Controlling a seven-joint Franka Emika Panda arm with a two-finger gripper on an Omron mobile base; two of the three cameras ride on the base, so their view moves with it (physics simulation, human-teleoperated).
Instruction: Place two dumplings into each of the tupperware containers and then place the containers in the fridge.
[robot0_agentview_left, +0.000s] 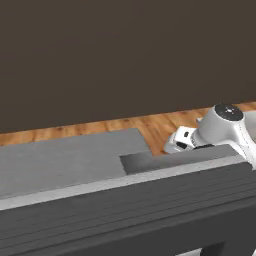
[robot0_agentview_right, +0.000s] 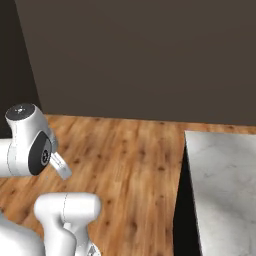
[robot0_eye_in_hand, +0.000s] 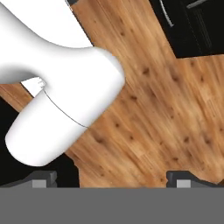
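In the hand view my gripper (robot0_eye_in_hand: 113, 180) points down at a bare wooden floor (robot0_eye_in_hand: 148, 109). Its two dark fingertips (robot0_eye_in_hand: 43, 177) stand far apart at the bottom, open, with nothing between them. The white arm (robot0_agentview_left: 222, 125) is folded low on the right of the left base view and appears as the arm (robot0_agentview_right: 30, 140) on the left of the right base view. The dumplings, the tupperware containers and the fridge are out of view.
A grey flat-topped block (robot0_agentview_left: 60, 160) with a dark ribbed front fills the lower left base view. A pale marble counter (robot0_agentview_right: 225, 185) stands at the right. A black cabinet front (robot0_eye_in_hand: 197, 26) lies beyond the floor. A dark wall (robot0_agentview_right: 140, 55) closes the back.
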